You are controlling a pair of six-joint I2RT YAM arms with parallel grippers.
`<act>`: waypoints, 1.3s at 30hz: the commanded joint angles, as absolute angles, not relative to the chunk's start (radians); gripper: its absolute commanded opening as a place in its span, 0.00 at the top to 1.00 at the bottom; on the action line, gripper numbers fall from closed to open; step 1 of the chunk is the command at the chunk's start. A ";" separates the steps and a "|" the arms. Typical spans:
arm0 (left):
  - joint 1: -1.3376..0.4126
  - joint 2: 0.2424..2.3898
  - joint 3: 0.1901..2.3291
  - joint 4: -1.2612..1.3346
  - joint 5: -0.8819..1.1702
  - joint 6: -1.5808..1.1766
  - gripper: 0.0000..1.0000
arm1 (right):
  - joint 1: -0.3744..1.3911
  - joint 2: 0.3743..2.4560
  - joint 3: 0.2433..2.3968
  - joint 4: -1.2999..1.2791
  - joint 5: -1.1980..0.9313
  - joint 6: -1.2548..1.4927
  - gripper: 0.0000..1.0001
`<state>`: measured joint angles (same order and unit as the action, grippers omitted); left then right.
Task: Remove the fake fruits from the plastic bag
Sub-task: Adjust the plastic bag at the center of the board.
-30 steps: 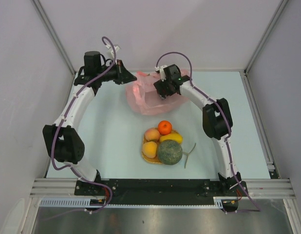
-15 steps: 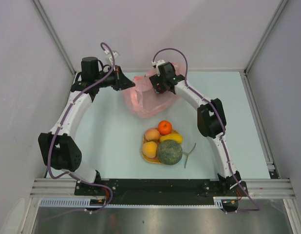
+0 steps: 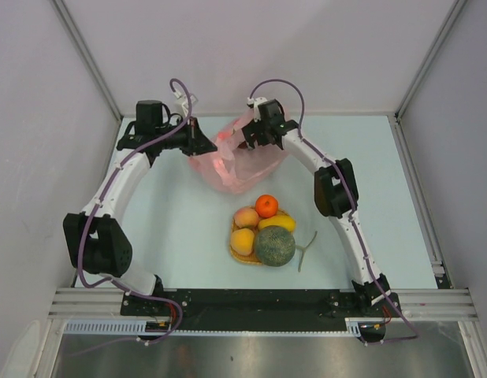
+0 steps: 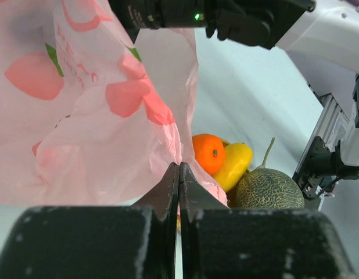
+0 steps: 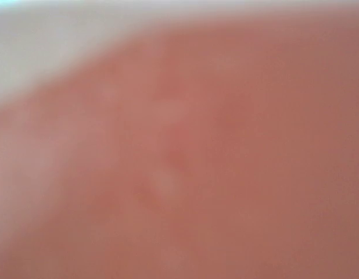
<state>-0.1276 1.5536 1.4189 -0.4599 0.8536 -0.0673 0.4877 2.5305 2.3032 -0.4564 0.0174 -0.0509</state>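
Toward the arm bases from the plastic bag (image 3: pixel 234 164), a woven mat (image 3: pixel 235 255) on the surface (image 3: pixel 172 220) carries five fake fruits (image 3: pixel 269 240), packed touching: orange (image 3: pixel 265 205) closest to the bag, then peach (image 3: pixel 245 217) and mango (image 3: pixel 277 223), then a yellow-orange round fruit (image 3: pixel 242 240) and the melon (image 3: pixel 276 248) farthest from it. The left hand (image 4: pixel 178 177) is closed, pinching the bag's film. The right hand (image 3: pixel 246 142) sits at the bag's top; it is open, though how far cannot be determined. Bag contents cannot be made out.
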 commanded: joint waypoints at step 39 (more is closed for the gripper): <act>-0.189 1.606 1.587 -0.373 1.097 -0.155 1.00 | 0.414 1.815 1.406 -0.100 -0.102 0.101 0.00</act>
<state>-0.1566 1.7027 1.7073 -0.3206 1.1107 -0.2810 0.3370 1.9564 1.5719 -0.1425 -0.0418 0.1551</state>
